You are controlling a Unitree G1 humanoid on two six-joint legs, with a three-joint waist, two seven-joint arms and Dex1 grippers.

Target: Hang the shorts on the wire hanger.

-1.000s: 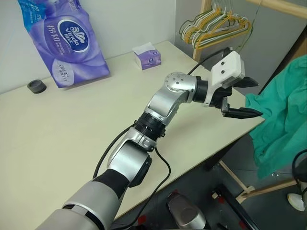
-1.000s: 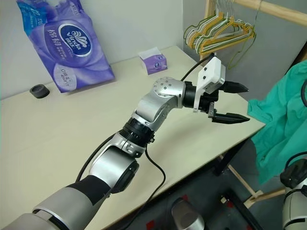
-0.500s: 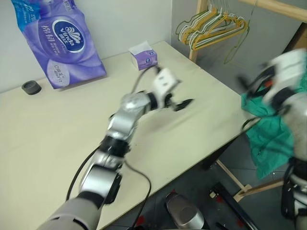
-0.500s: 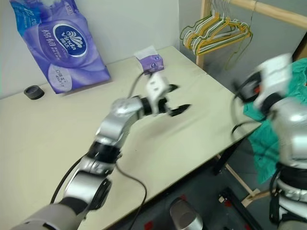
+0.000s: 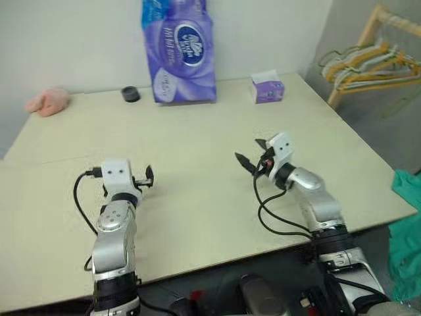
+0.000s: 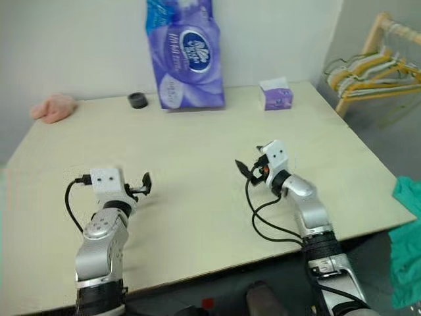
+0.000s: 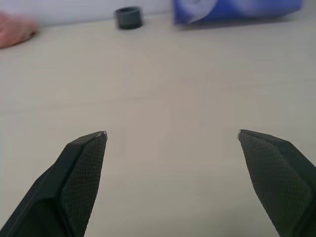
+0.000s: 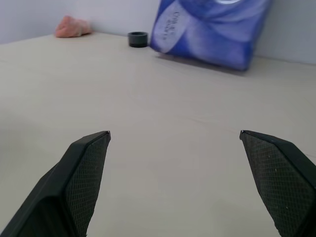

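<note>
Both your left gripper (image 5: 148,176) and right gripper (image 5: 252,155) hover wide open and empty over the table (image 5: 197,125); the shorts (image 5: 406,230) hang off its right edge, well apart. Reaching that far risks overbalancing or snagging fabric on the table corner; I cannot pick out the wire hanger among the hangers (image 5: 368,64).

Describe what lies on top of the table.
On the table: a purple tissue pack, a small tissue box, a dark ring and a pink cloth. What is behind the pack stays hidden.
</note>
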